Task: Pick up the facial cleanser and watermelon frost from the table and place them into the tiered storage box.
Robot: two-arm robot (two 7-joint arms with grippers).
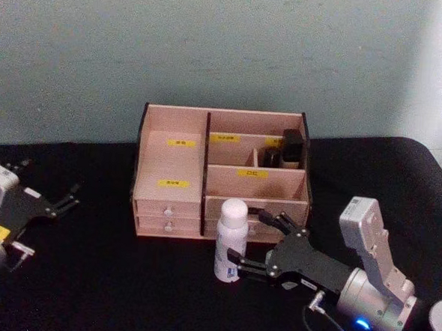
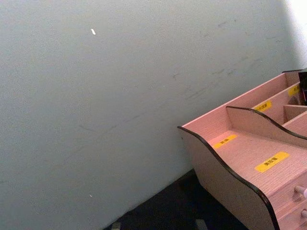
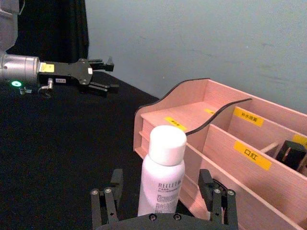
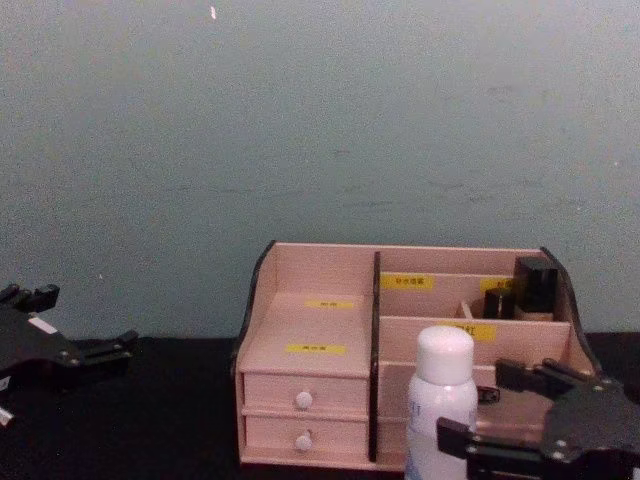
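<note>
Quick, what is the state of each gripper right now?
Left gripper: open, holding nothing.
Right gripper: open, one finger on each side of the facial cleanser, not yet closed on it.

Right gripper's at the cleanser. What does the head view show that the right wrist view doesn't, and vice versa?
Head view adds: the white-knobbed drawer fronts of the tiered storage box, and the right arm behind its gripper. Right wrist view adds: dark grey lettering on the facial cleanser, and a gap between bottle and fingers on both sides of the open right gripper. Shared: cleanser upright before the box, left gripper open at far left, black bottles in a rear compartment.
</note>
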